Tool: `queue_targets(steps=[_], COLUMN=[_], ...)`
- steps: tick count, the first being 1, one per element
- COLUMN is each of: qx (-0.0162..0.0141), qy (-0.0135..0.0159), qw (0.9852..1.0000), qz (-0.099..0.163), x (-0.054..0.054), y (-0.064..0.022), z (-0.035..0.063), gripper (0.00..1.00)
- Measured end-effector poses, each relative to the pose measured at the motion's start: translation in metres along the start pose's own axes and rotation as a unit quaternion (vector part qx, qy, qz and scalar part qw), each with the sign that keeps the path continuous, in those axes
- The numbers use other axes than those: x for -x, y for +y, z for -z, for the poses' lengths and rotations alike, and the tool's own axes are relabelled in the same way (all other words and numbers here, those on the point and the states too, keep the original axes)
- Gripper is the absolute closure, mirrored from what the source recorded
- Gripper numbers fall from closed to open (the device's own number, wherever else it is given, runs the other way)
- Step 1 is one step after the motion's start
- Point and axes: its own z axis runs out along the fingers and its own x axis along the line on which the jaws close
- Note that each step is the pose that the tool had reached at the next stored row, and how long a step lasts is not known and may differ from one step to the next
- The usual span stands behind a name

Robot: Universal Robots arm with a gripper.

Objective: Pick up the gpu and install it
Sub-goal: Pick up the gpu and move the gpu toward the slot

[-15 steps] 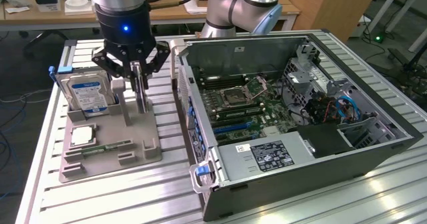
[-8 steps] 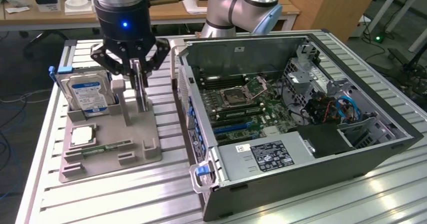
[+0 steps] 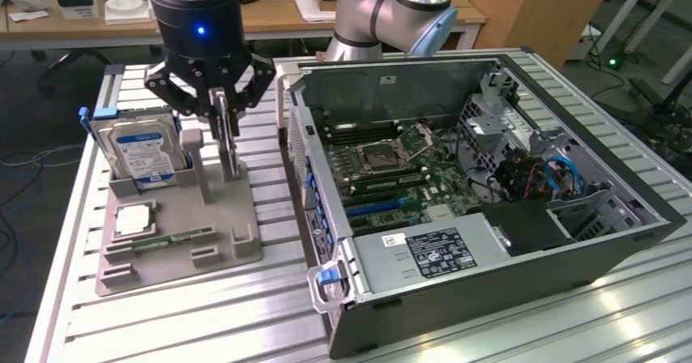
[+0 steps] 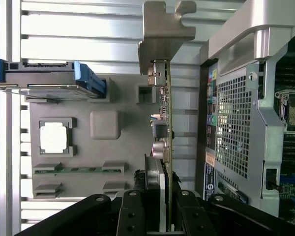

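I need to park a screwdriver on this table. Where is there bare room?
Bare table slats lie nearer the camera than the grey holder, at the exterior view's left, and past the computer case at its lower right. The strip between holder and case is narrow. Crowded: the holder, where the gripper grips the gpu beside the hard drive.

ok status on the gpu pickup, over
Hand closed on the gpu. Gpu upright, bottom edge in the grey holder. Nothing between it and the open case.

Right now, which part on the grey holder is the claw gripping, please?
The gpu, the thin upright card; the hard drive and memory stick sit untouched.
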Motion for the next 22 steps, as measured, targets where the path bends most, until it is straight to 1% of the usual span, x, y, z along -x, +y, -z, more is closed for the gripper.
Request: queue_targets(steps=[11,19,22], qx=[0.0,0.0001,0.0], qy=[0.0,0.0,0.0], qw=[1.0,1.0,1.0], qz=[0.0,0.0,0.0], x=[0.0,0.001,0.001], y=[0.0006,0.0009,0.0012], z=[0.0147,0.0233,0.0294], gripper=[0.72,0.72,0.72])
